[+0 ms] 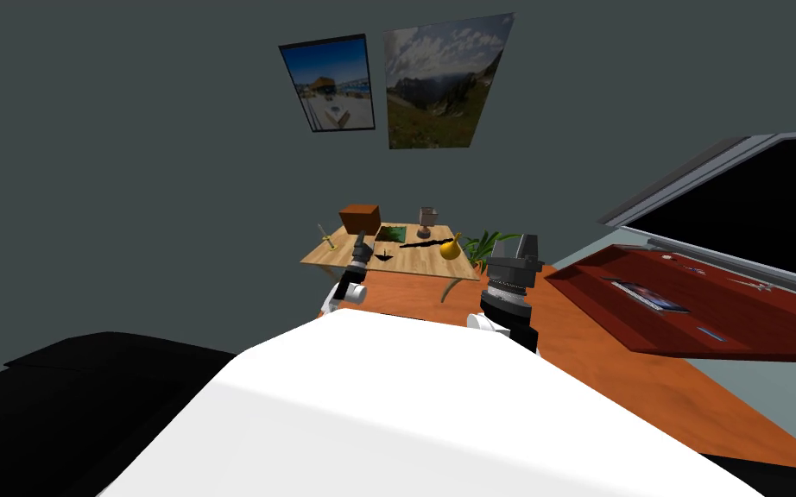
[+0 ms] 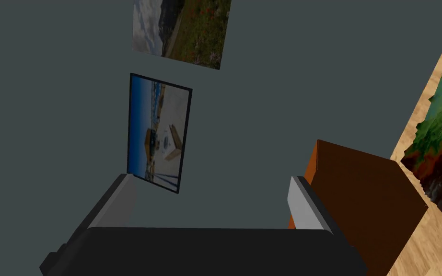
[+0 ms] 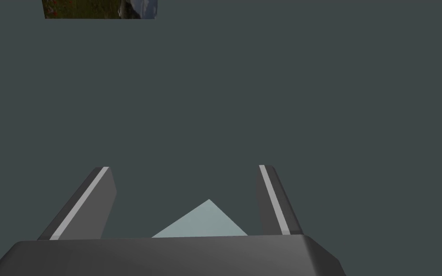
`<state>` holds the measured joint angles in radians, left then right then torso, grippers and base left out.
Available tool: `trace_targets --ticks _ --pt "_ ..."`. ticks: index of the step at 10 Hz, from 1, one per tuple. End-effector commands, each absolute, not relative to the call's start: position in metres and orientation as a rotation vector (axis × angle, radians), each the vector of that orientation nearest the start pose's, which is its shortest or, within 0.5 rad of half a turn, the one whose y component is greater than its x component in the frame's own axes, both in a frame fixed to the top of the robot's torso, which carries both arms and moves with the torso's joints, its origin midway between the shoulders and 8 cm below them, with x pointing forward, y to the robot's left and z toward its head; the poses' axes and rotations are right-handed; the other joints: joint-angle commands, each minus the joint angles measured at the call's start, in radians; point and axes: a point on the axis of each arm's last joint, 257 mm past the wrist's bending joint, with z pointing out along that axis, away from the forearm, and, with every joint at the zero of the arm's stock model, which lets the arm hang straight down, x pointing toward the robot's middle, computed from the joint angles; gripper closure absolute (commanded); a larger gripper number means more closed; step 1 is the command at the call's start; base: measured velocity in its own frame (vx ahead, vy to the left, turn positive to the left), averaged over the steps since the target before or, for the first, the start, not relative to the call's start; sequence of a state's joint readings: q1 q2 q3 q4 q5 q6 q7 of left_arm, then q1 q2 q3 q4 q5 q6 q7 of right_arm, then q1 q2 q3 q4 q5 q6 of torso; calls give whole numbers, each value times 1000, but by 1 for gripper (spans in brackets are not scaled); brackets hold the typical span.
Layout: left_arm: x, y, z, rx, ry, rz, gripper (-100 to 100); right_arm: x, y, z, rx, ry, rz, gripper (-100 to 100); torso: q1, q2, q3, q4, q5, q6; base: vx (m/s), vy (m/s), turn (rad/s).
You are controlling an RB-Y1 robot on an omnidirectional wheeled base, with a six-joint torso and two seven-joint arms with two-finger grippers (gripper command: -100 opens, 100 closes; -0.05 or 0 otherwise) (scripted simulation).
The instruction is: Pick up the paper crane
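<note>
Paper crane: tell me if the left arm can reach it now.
Probably yes. The open left pincer sits over the table beside the small dark crane, nothing between them. It points toward the brown box, though, so it likely must tilt down first.

Light wood table (image 1: 422, 263), brown box (image 1: 359, 218), green relief map (image 1: 390, 234), yellow pear-shaped thing (image 1: 449, 249), framed blue picture (image 1: 329, 84)
</note>
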<state>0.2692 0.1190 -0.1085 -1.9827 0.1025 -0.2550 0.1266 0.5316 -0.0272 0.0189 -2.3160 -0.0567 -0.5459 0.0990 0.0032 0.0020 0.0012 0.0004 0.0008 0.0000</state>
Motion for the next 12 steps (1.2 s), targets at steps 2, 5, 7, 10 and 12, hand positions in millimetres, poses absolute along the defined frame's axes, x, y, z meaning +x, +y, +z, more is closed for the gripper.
trace_targets --ticks 2,5,7,10,12 --pt "473 211 -125 -1072 992 -1529 -100 327 -278 39 599 586 1266 0 0 0 0 0 0 0 -39 41 -8" --pt "487 204 -158 -1156 1064 -1516 -100 327 -278 39 599 586 1266 0 -2 -1 -1 0 0 0 -13 23 -6" --pt "497 200 -189 -1237 1129 -1496 -100 327 -278 39 599 586 1266 0 -3 -2 -1 0 -1 0 0 10 -6" --pt "505 199 -225 -1326 1195 -1461 -100 327 -278 39 599 586 1266 0 -3 -2 -1 -1 -1 0 2 3 -2" --pt "509 200 -255 -1406 1248 -1425 -100 327 -278 39 599 586 1266 0 -4 -3 -2 -1 -1 0 19 -2 -10"
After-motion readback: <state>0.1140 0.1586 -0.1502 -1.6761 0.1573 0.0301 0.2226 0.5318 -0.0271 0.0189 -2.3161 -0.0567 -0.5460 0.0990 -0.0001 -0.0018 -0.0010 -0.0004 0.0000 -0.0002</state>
